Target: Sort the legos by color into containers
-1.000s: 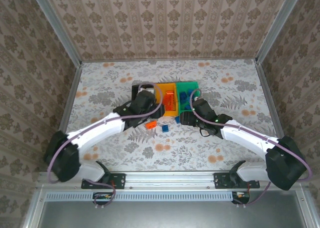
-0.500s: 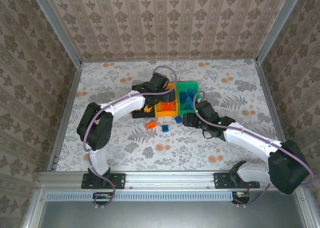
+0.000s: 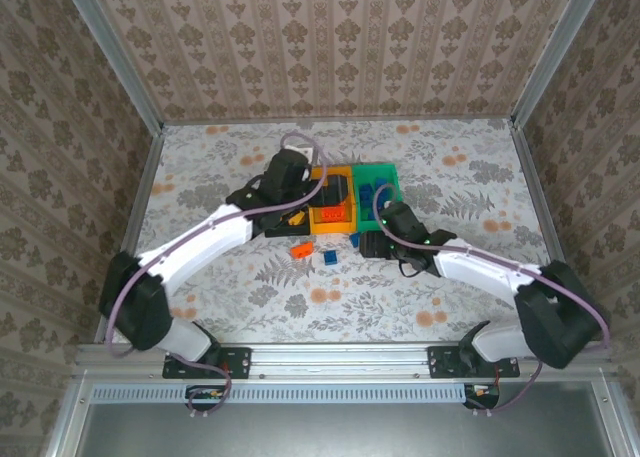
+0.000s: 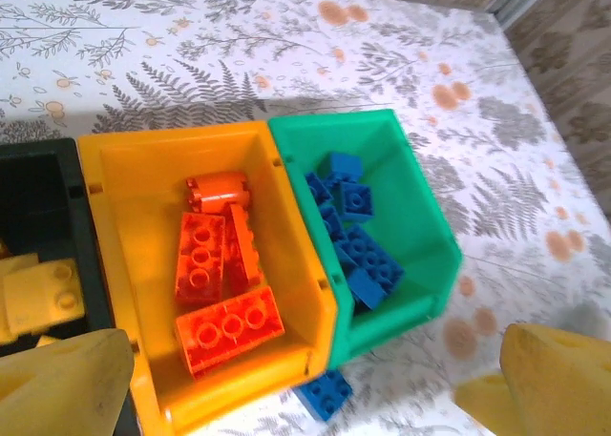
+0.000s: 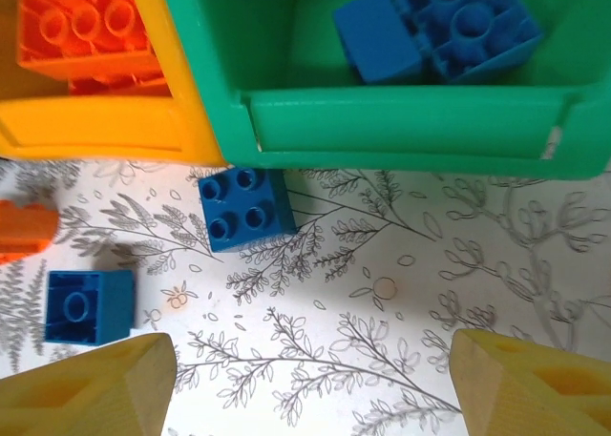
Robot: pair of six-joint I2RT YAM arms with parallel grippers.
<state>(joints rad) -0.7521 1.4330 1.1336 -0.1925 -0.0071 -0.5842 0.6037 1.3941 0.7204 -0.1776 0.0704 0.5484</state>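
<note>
L claw (image 4: pixel 305 388) agape, empty over orange bin (image 4: pixel 143 217). R claw (image 5: pixel 310 388) apart by blue brick (image 5: pixel 246 207) — poised for pickup.

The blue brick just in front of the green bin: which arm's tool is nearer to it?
Right. The right tool hangs over the table just beside the blue brick; the left tool is above the orange bin.

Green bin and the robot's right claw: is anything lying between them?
Yes. In the right wrist view, a blue four-stud brick lies on the table just before the green bin, ahead of the open right gripper.
</note>
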